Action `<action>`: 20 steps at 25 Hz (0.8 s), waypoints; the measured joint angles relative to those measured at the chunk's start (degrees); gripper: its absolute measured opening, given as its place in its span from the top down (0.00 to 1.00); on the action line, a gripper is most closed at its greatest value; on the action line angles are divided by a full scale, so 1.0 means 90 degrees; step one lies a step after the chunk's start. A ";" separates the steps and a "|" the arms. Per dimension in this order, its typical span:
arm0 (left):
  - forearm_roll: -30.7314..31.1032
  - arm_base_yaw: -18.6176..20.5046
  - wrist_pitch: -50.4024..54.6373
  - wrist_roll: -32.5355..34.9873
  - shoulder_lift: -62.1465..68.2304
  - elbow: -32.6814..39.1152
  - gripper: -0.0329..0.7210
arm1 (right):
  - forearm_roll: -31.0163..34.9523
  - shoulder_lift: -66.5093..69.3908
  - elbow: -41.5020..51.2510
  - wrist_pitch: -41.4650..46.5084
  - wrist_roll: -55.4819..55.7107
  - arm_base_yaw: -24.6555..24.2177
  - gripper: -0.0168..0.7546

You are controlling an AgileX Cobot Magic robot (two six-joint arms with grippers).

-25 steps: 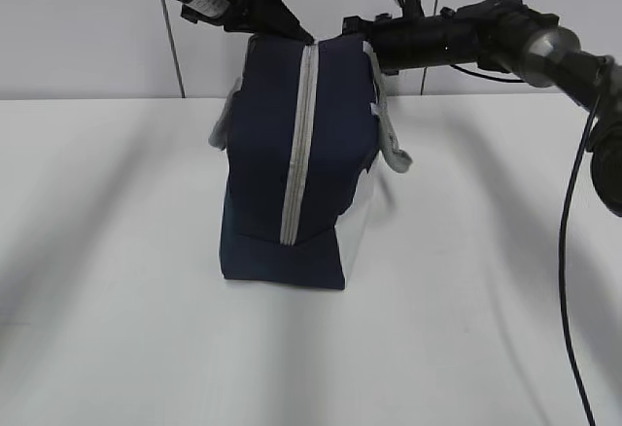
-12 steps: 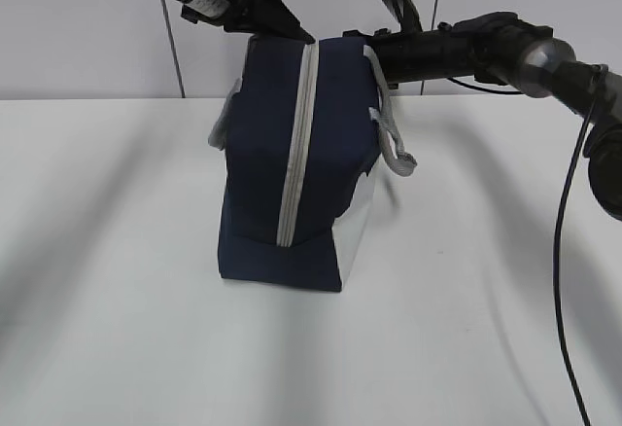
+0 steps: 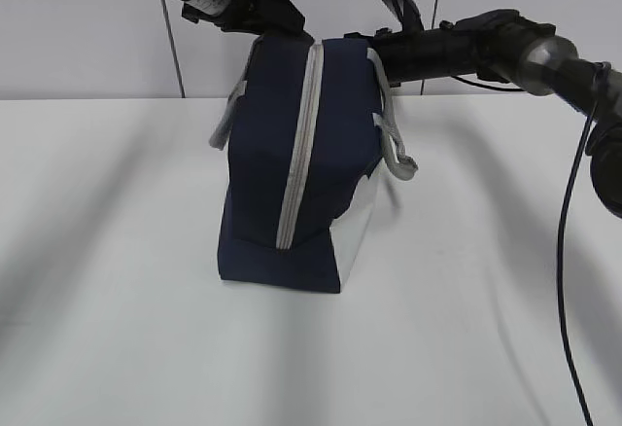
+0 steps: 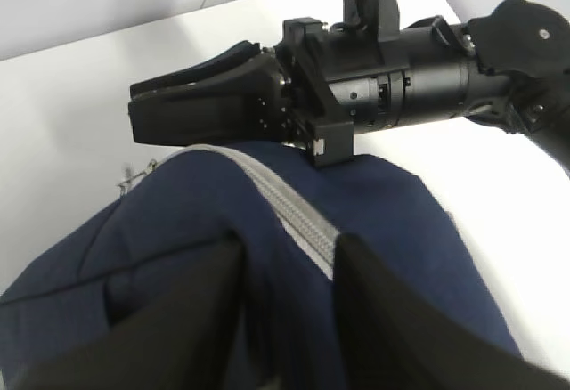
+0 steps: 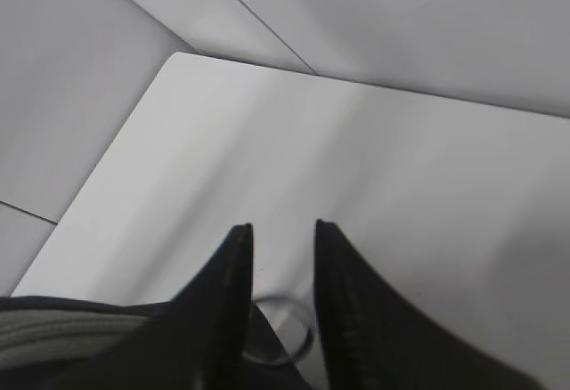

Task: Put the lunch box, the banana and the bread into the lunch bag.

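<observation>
Standing zipped shut at the centre of the exterior view, the lunch bag [image 3: 301,168] shows no food outside it, so packing looks done. The left gripper [image 4: 285,270] straddles the zipper [image 4: 289,212], jaws apart, gripping nothing; the right gripper [image 5: 280,256] hovers slightly parted over the ring pull [image 5: 280,341], empty.

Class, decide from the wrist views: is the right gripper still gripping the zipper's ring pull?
Apart. The right wrist view shows the right gripper with its jaws parted, and the ring pull lying loose below the gap, pinched by neither finger.
</observation>
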 joint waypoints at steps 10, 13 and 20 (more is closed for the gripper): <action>-0.0027 0.0177 0.0162 -0.0269 -0.0051 0.0000 0.27 | -0.0046 -0.0692 0.0060 -0.0118 -0.0094 -0.0014 0.23; 0.0139 0.0275 0.0329 -0.0538 -0.0212 0.0000 0.26 | -0.0046 -0.1081 0.0402 -0.0134 -0.0189 -0.0042 0.23; 0.1587 0.0435 0.1310 -0.1362 -0.0713 -0.0006 0.30 | -0.0046 -0.2375 0.2082 -0.0213 -0.0745 -0.0090 0.22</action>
